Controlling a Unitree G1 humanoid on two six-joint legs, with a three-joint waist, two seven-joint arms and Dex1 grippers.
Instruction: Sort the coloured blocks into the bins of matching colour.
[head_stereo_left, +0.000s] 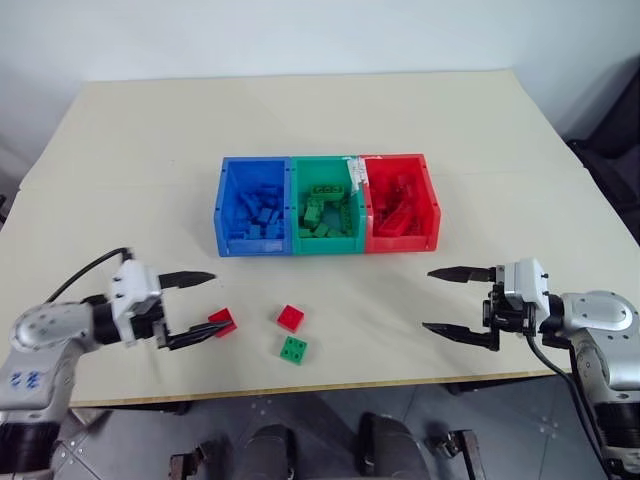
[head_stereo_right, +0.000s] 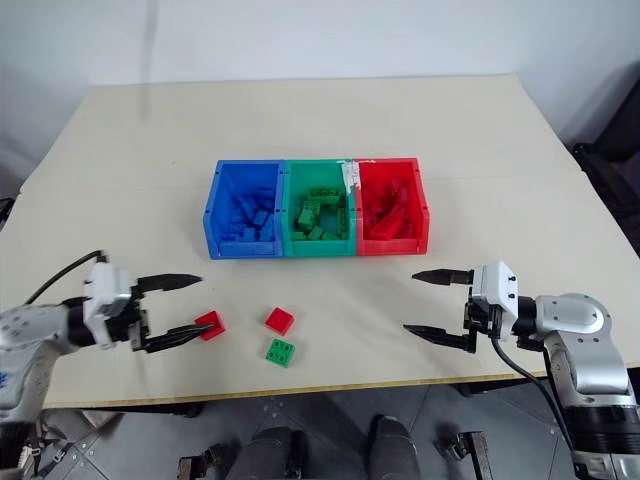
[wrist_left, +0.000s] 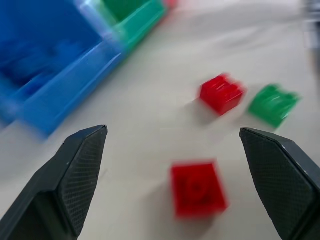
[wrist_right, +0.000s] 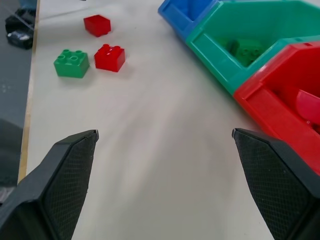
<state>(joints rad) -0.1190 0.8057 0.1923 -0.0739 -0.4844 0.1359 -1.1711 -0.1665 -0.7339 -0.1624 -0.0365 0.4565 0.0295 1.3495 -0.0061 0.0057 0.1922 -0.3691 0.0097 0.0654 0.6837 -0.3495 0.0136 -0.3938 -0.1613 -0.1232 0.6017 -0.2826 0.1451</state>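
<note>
Inside bins (head_stereo_left: 328, 247), heaped blocks (head_stereo_left: 322, 212) indistinct

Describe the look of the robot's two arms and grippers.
Both arms are silver-grey metal with rounded joints and white wrist blocks. Each ends in two black, pointed fingers with cross-hatched pads: left gripper, right gripper. A black cable runs along each arm. Small blue marks sit on the left arm.

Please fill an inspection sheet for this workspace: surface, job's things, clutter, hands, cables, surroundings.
Surface: beige table, bare around the things.
Job's things: blue bin, green bin and red bin joined in a row, each holding bricks; loose on the table are two red bricks and a green brick.
Clutter: nothing seen.
Hands: left hand open, beside a red brick; right hand open, holding nothing.
Cables: black cable at the left arm.
Surroundings: grey floor, white wall.
</note>
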